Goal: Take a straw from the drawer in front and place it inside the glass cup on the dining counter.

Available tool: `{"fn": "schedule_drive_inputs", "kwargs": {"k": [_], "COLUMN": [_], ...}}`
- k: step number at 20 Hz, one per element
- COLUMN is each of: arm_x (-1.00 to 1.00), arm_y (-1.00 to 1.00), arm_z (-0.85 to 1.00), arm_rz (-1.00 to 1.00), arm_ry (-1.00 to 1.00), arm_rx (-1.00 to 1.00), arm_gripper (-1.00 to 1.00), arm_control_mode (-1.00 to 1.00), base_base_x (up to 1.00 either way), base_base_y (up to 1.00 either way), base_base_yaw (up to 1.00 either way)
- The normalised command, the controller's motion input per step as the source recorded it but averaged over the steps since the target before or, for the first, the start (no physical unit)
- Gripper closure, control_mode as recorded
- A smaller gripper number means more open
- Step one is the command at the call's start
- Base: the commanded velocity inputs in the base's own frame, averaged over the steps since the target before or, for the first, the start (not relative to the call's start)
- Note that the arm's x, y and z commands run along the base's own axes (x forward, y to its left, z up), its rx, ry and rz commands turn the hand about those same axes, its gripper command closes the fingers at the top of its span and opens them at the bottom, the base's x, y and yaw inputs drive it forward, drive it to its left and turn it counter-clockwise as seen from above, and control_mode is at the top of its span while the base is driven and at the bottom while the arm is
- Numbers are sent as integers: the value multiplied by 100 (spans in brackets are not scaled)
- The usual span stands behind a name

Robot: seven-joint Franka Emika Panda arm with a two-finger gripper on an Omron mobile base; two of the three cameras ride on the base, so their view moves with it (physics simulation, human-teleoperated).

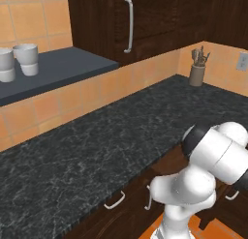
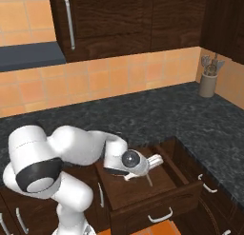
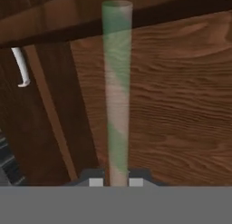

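The dark brown drawer (image 2: 153,200) stands pulled open, its curved silver handle (image 2: 160,216) facing the floor side. My gripper (image 2: 145,172) hangs over the drawer's wooden bottom, shut on a thin straw (image 2: 149,180). In the hand view the straw (image 3: 117,96) is translucent with green and pale stripes and runs straight up from between my fingertips (image 3: 95,181); the gripper (image 3: 116,181) is closed around its lower end. Behind it lies the drawer's wood floor (image 3: 181,105). The glass cup and the dining counter are out of view.
A black speckled worktop (image 1: 97,146) runs above the drawer. Two white-grey mugs (image 1: 25,58) stand on a dark shelf (image 1: 63,66). A utensil holder (image 2: 208,82) sits in the corner. Tall cabinet doors with long handles (image 1: 129,25) hang above. Further drawer handles (image 1: 115,200) line the base cabinets.
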Motion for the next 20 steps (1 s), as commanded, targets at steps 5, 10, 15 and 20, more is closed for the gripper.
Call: {"fn": "schedule_drive_inputs", "kwargs": {"k": [5, 10, 15, 20], "arm_x": [0, 0, -1, -37], "arm_y": [34, -7, -6, 68], "arm_z": [100, 100, 100, 79], "arm_rz": [2, 0, 0, -8], "arm_ry": [44, 9, 2, -11], "arm_rx": [-25, -3, 5, 3], "arm_gripper": [100, 100, 100, 100], "arm_control_mode": [-100, -100, -100, -100], "base_base_x": [0, 0, 0, 0], "base_base_y": [0, 0, 0, 0], "base_base_yaw": [0, 0, 0, 0]}}
